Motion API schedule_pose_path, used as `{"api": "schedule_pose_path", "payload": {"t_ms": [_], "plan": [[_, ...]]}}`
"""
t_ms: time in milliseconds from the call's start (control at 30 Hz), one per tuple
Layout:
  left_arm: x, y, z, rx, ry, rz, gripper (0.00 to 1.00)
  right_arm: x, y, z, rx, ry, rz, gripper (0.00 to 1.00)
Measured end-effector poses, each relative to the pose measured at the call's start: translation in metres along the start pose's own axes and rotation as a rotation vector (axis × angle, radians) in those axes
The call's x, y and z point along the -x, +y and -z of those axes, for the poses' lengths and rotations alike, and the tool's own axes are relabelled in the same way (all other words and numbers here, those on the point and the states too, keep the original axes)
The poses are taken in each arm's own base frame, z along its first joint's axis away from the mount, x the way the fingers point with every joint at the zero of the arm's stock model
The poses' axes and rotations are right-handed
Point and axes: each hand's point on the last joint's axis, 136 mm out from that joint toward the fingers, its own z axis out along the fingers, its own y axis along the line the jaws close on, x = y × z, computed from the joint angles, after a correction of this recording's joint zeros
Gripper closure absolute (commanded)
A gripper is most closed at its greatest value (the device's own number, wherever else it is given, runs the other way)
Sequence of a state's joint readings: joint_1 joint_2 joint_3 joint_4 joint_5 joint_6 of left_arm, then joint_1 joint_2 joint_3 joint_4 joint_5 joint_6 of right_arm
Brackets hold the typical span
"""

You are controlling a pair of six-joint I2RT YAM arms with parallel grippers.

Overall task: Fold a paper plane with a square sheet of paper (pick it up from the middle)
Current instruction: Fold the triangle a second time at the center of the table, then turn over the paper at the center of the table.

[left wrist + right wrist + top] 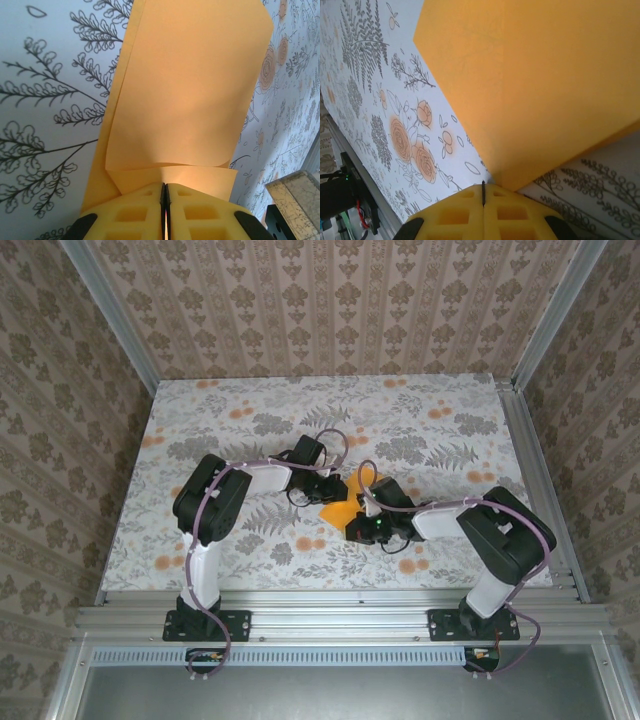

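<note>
At the middle of the surface (pixel 450 420), seen from the top camera, the left arm (pixel 250 478) and the right arm (pixel 445 520) reach inward and meet over the square sheet of paper (pixel 336 513). The sheet shows as a small bright orange patch between the two wrists, mostly covered by them. Both arms crowd one spot, probably because a fold needs one side held fast while the other is worked.

In the left wrist view, the left gripper (pixel 165 186) has its jaws nearly closed, leaving a narrow gap. The near edge of the orange paper runs under that gap, so it is not pinched there. A flap lies doubled over just beyond the pads, its curled edge lifting slightly, and the rest stretches away over the grey floral cloth (pixel 45 100). This position at the folded edge probably serves to keep the layers aligned.

In the right wrist view, the right gripper (pixel 483 184) is fully closed. A corner of the paper comes down to its tips and appears nipped between them. A straight crease runs up the sheet from that corner, so holding here likely steadies the fold line. The dart shape is not yet formed.
</note>
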State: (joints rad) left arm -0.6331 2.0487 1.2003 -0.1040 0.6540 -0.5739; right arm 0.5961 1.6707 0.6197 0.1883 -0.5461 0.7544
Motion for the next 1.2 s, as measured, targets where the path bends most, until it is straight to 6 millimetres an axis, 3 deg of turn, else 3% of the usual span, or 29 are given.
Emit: {"api": "schedule_pose_path", "payload": {"t_ms": [200,400,600,933,1200], "plan": [[0.0,-0.001,0.0,-0.002,0.001,0.0,0.87,-0.009,0.001,0.011,-0.021,0.021,-0.033,1.0],[0.001,-0.003,0.0,-0.006,0.001,-0.002,0.86,0.018,0.006,0.039,-0.004,-0.089,-0.066,0.94],[0.006,-0.007,0.002,-0.008,-0.009,-0.001,0.83,0.042,-0.015,0.06,-0.036,-0.175,-0.144,0.86],[0.022,-0.042,0.03,-0.044,-0.067,-0.05,0.74,0.061,-0.018,0.066,-0.039,-0.206,-0.17,0.72],[0.019,-0.045,0.044,-0.008,-0.08,-0.071,0.68,0.076,0.002,0.063,0.009,-0.212,-0.118,0.62]]}}
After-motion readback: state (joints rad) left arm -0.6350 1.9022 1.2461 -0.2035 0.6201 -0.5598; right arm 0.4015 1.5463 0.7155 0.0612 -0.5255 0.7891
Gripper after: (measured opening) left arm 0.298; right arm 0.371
